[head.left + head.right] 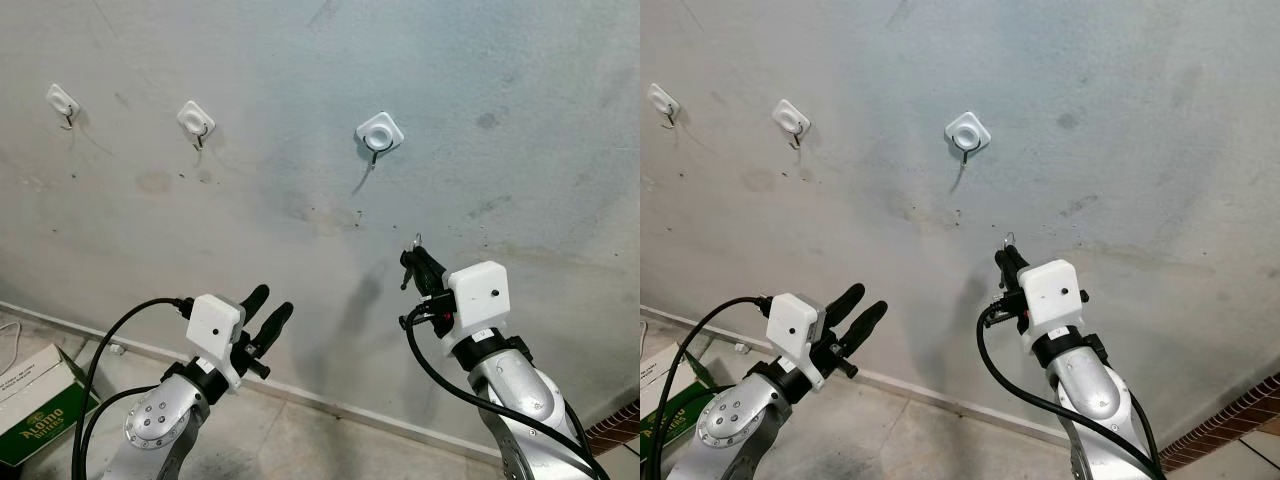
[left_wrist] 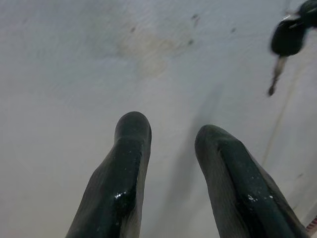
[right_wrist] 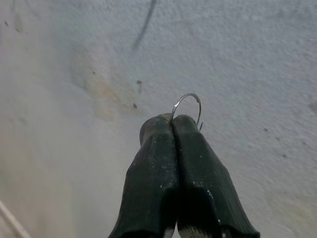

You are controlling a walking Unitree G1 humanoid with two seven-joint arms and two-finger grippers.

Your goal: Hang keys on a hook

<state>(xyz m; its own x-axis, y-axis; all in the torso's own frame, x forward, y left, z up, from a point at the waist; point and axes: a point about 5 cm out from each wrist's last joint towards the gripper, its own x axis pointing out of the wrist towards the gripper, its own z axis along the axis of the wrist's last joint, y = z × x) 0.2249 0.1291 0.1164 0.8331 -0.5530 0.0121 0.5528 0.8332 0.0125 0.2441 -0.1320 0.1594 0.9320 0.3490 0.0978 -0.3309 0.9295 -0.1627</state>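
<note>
1. My right gripper (image 1: 412, 262) has its two fingers pressed flat together, pinching the thin wire key ring (image 3: 187, 106); an arc of that ring stands clear above my fingertips (image 3: 171, 126) in the right wrist view.

2. The keys (image 2: 286, 42) hang from that same grip; the left wrist view shows a dark key head with a slim blade dangling below it, close to the wall (image 1: 500, 120) but I cannot tell whether it touches.

3. My landmark is the right-hand hook (image 1: 378, 133), a white square pad with a small metal hook beneath it; my right gripper sits below it and a little to its right, apart from it; the ring is not on the hook.

4. My left gripper (image 1: 268, 312) is well below that hook and far to its left, its fingers (image 2: 130, 148) spread with a clear gap between them, holding nothing, pointing nearly level towards the wall.

5. Further left of the landmark hook, at about its height, the middle hook (image 1: 196, 120) and the far-left hook (image 1: 63, 101) are fixed to the same stained grey wall.

6. Far below and left of the landmark hook, a green and white cardboard box (image 1: 35, 400) lies on the tiled floor (image 1: 300, 440) beside my left arm.
</note>
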